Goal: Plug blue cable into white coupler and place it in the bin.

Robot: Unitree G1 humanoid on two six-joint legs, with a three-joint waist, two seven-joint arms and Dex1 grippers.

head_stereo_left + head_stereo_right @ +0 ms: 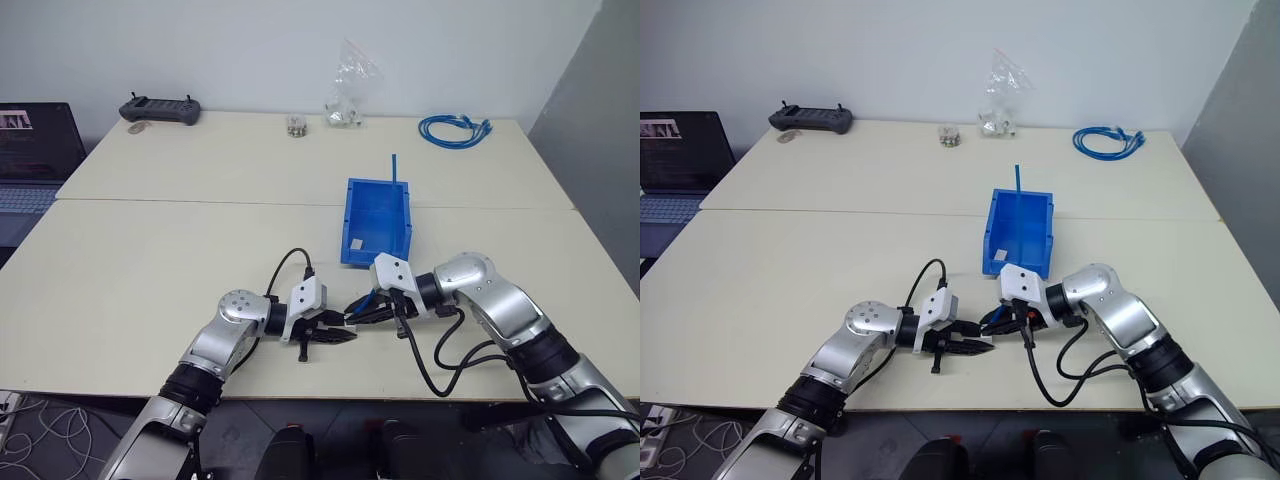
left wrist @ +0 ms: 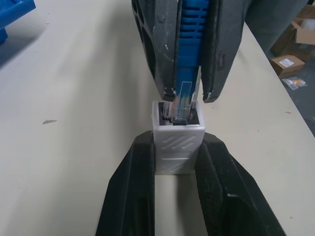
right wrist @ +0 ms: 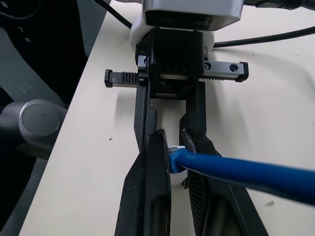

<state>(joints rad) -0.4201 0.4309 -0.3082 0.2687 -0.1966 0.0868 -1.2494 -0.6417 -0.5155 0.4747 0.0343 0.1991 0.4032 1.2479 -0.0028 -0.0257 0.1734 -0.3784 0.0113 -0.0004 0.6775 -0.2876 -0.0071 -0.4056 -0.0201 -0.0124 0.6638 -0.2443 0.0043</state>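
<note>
At the far left edge of the scene a laptop [image 1: 30, 150] stands open, and a dark handheld controller [image 1: 160, 108] lies at the back of the table [image 1: 150, 260].

The left arm reaches forward and bends inward, so the left gripper [image 1: 340, 335] points to the robot's right, slightly below level, just above the table's near edge. Its two black fingers [image 2: 133, 196] are clamped on the white coupler [image 2: 178, 147], whose open socket faces the opposing gripper.

The right arm mirrors this pose, with the right gripper [image 1: 362, 308] pointing left and tilted downward. Its fingers [image 3: 152, 191] are clenched on the blue cable [image 3: 236, 172] just behind the plug. In the left wrist view, the clear plug tip [image 2: 183, 101] sits at the mouth of the coupler socket; whether it is fully seated cannot be told.

The bin [image 1: 352, 235] stands on the table just behind the two grippers. A thin blue strand rises by its far right corner. Behind the bin lie a small metallic object [image 1: 295, 125] and a clear plastic bag [image 1: 348, 95]. At the far right rear lies a coiled bundle of blue cables [image 1: 455, 130].
</note>
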